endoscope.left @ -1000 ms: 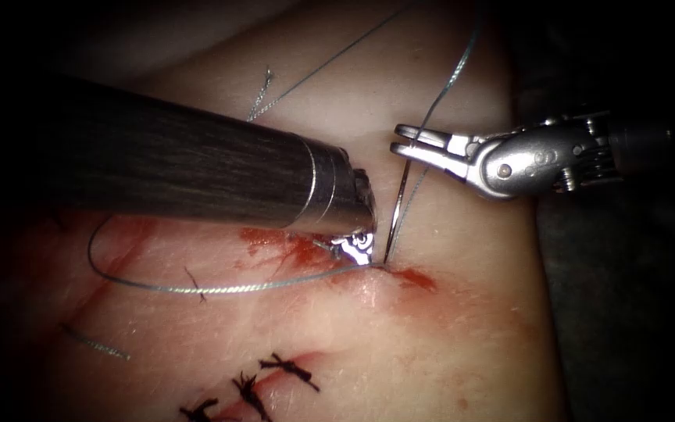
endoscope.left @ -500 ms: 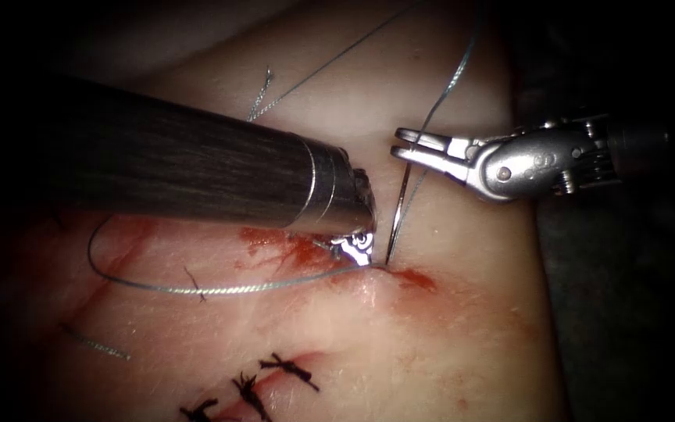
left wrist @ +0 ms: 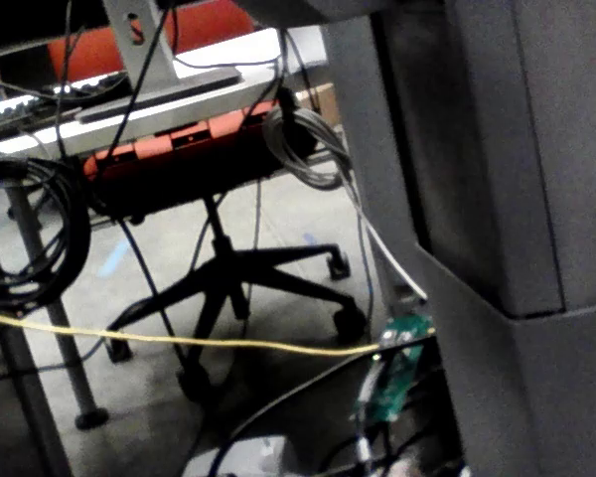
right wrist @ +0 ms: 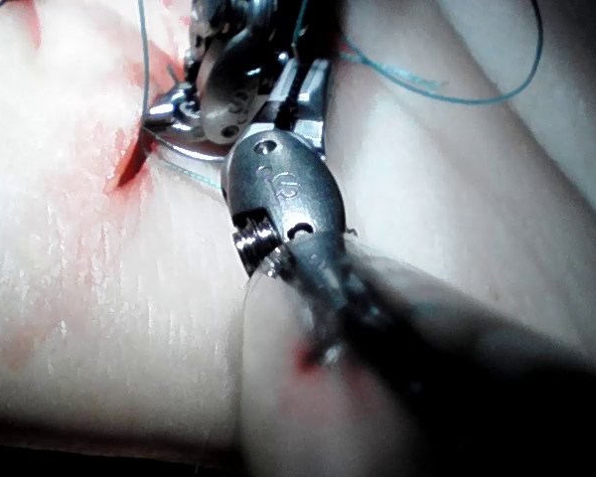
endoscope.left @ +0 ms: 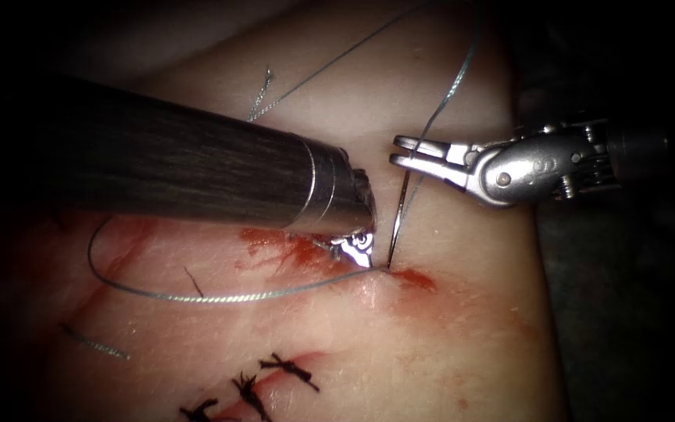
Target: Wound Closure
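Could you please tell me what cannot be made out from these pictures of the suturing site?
- Left gripper, endoscope view: its own shaft covers most of it, so what it holds is unclear.
- Needle, endoscope view: its lower end meets the tissue by the red fluid; how deep it goes is hidden.
- Right gripper, endoscope view: it sits at the needle's upper end; the grasp is too small to confirm.
- Thread: cut off by the upper edge.

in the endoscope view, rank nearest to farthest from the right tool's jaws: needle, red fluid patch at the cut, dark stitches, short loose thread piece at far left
From the right tool:
1. Needle, at its jaws, running down into the tissue.
2. Red fluid patch, just below, where the needle enters.
3. Dark stitches, lower down, left of it.
4. Loose thread piece, far lower left.
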Tool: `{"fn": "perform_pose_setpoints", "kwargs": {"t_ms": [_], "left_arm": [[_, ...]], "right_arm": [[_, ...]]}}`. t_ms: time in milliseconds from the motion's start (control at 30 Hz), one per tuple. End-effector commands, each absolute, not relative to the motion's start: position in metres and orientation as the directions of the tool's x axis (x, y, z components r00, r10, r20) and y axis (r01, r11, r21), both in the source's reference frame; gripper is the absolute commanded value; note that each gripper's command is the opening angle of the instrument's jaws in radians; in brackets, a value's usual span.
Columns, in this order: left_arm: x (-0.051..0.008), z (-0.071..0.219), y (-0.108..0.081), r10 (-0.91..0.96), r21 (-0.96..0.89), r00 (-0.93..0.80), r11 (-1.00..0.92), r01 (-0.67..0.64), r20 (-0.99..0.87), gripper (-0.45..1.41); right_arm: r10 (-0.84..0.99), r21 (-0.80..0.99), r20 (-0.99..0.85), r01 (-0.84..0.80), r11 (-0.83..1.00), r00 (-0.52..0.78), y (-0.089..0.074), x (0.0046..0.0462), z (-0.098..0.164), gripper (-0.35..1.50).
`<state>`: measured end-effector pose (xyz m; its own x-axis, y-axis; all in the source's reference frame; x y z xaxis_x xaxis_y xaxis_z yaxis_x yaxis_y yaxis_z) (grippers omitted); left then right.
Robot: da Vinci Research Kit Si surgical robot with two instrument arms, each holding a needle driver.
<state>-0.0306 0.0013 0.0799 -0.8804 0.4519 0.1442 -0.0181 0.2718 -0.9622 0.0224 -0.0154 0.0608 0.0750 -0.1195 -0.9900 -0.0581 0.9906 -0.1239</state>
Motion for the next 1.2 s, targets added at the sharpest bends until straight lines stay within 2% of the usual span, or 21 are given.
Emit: {"fn": "perform_pose_setpoints", "kwargs": {"t_ms": [33, 1200], "left_arm": [[-0.0311, 0.0805, 0.0011, 0.452, -0.962, -0.88, 0.272, -0.018, 0.144, -0.45], [-0.031, 0.0806, 0.001, 0.452, -0.963, -0.881, 0.27, -0.018, 0.144, -0.45]], "right_arm": [[-0.113, -0.117, -0.991, -0.066, 0.991, 0.067, -0.0155, 0.0233, 0.0609, -0.35], [-0.005, -0.011, -0.999, -0.134, 0.991, 0.042, -0.0156, 0.0235, 0.0599, -0.35]]}}
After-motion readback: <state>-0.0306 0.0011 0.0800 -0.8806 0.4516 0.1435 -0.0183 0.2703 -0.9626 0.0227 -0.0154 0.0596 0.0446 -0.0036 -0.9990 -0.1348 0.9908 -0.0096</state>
